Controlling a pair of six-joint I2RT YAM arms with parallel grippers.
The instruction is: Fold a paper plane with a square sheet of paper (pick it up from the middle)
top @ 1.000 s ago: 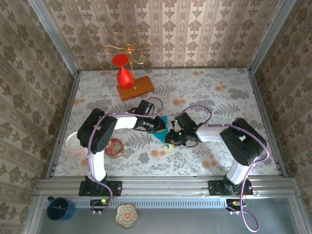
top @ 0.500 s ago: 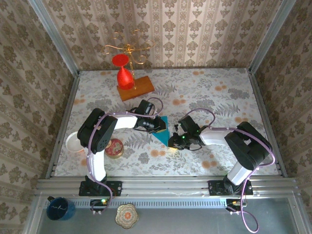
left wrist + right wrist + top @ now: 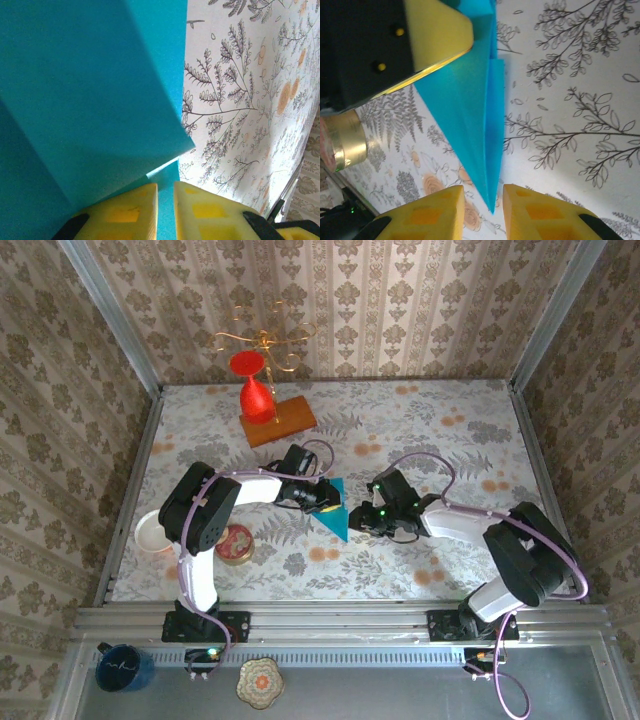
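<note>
1. Centrally on the table (image 3: pixel 440 440), whose covering is printed with grey ferns and orange blossoms, the teal paper (image 3: pixel 335 522) is seen lying folded into a long, narrow dart, its sharp point turned toward the near edge.
2. In the right wrist view the teal paper (image 3: pixel 465 100) is shown as a smooth, matt wedge. A straight crease is run along its length, and a narrower layered flap is laid down the right side with its corner stepped out from the main edge.
3. The right gripper (image 3: pixel 484 212) is held with its blocky yellow fingers (image 3: pixel 427 215) parted. The dart's point is placed in the gap between them, and no contact with either pad can be made out. From above, the right gripper (image 3: pixel 357 520) is found just beside the tip.
4. The left gripper (image 3: pixel 326 500) is set over the wide far end of the paper. In its own view the left gripper (image 3: pixel 165 210) is drawn in to a thin slit, in which a sliver of teal is visible. Whether the sheet is nipped or merely pressed flat cannot be told.
5. In that same view the teal paper (image 3: pixel 75 100) is shown in two layers. The upper corner is slightly lifted and a shadow is cast on the layer beneath.
6. A round tin (image 3: pixel 236 544) with a gold rim is placed near the left arm.
7. At the far side, a red glass (image 3: pixel 254 390) is stood on an orange wooden block (image 3: pixel 287 422), and a gilt wire stand (image 3: pixel 262 343) is set behind it.
</note>
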